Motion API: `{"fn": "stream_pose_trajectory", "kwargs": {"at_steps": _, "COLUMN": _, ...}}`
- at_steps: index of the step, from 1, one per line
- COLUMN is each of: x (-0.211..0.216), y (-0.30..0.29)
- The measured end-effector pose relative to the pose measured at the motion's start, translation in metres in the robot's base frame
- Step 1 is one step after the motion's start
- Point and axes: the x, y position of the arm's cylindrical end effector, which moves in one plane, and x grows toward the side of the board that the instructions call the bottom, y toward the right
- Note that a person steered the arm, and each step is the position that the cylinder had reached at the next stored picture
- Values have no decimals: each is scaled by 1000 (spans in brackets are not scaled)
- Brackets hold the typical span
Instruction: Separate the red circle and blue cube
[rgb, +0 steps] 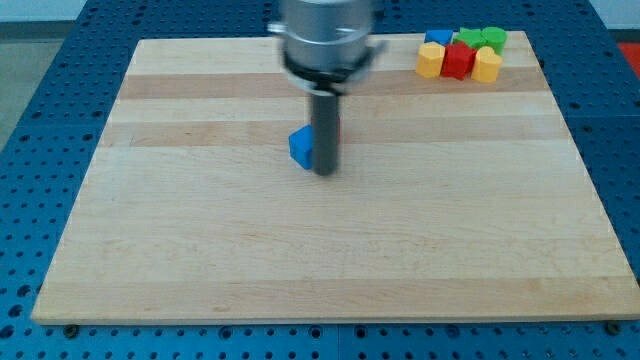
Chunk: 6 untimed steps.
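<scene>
Blue cube (301, 147) is seen touching my tip (325, 173) on its left side, a sliver of the red circle (338, 127) shows just behind the rod, which carries no jaws.

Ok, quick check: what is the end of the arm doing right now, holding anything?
My tip: a bare rod, no gripper, holding nothing; it stands just right of the blue cube, contact unclear.
Red circle: only a red sliver shows behind the rod.
</scene>
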Motion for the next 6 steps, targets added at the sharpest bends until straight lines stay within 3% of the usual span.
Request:
{"fn": "stream_pose_trajectory", "kwargs": {"at_steps": 1, "x": -24, "y": -50}}
{"fn": "stream_pose_trajectory", "kwargs": {"at_steps": 2, "x": -49, "y": -58}}
{"fn": "stream_pose_trajectory", "kwargs": {"at_steps": 4, "x": 15, "y": 17}}
{"fn": "stream_pose_trajectory", "kwargs": {"at_steps": 5, "x": -4, "y": 53}}
{"fn": "stream_pose_trajectory", "kwargs": {"at_steps": 6, "x": -43, "y": 42}}
